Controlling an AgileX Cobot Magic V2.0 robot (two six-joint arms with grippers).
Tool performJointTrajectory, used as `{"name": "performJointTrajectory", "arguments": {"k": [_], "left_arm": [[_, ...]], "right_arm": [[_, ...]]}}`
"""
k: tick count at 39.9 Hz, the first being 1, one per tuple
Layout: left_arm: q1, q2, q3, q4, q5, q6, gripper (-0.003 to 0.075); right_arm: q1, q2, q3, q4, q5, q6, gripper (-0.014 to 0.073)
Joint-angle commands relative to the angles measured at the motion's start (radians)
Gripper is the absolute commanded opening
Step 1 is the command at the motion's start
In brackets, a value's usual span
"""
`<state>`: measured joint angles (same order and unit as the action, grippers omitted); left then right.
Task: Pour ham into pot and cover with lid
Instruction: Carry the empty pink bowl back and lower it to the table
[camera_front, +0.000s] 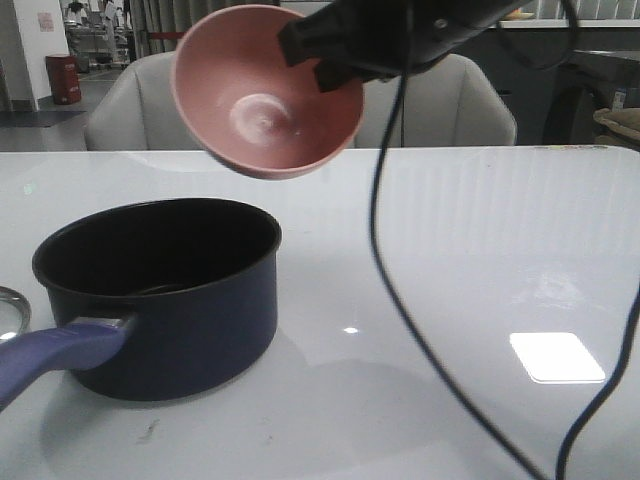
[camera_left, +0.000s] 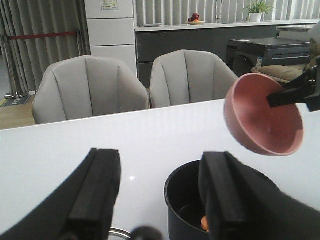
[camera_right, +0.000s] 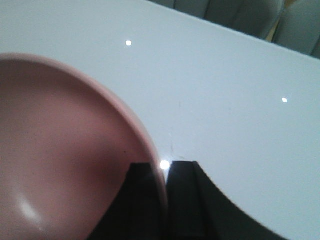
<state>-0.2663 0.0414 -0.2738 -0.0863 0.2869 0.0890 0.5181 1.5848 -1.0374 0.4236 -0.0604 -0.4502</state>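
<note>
Nearest the front camera, at seven o'clock, the dark navy-blue saucepan is seen; an orange ham slice lies inside. Above, the right gripper is clamped on the tilted, emptied pink bowl's rim. Left gripper gapes, holding nothing. Bowl should be righted clear of the pot.

Pot: dark navy outside, black inside, blue-purple handle. Bowl: plain pink, paler patch at its base. Ham: orange. Worktop: glossy white. Chairs: light grey. Gripper: black.
</note>
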Motion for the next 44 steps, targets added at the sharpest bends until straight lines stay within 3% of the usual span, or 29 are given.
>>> {"name": "performJointTrajectory", "arguments": {"k": [1,9,13,24,37,40,44], "left_arm": [[-0.009,0.012,-0.029,-0.005,-0.083,-0.007,0.0395],[-0.009,0.012,-0.029,-0.005,-0.083,-0.007,0.0395],[-0.009,0.012,-0.029,-0.005,-0.083,-0.007,0.0395],[-0.009,0.012,-0.029,-0.005,-0.083,-0.007,0.0395],[-0.009,0.012,-0.029,-0.005,-0.083,-0.007,0.0395],[-0.009,0.012,-0.029,-0.005,-0.083,-0.007,0.0395],[-0.009,0.012,-0.029,-0.005,-0.083,-0.007,0.0395]], "right_arm": [[-0.081,-0.083,-0.047,0.001,0.101,-0.035,0.0140],[-0.229,-0.070,-0.084,-0.027,0.383,-0.032,0.0140],[-0.297,-0.067,-0.084,-0.073,0.452,0.031,0.0140],[-0.423,-0.038,-0.084,-0.283,0.605,0.306,0.0140],[-0.504,0.110,-0.084,-0.284,0.722,0.346,0.0151],[-0.510,0.128,-0.084,-0.284,0.720,0.346,0.0197],[-0.510,0.136,-0.087,-0.284,0.713,0.347,0.0334]]}}
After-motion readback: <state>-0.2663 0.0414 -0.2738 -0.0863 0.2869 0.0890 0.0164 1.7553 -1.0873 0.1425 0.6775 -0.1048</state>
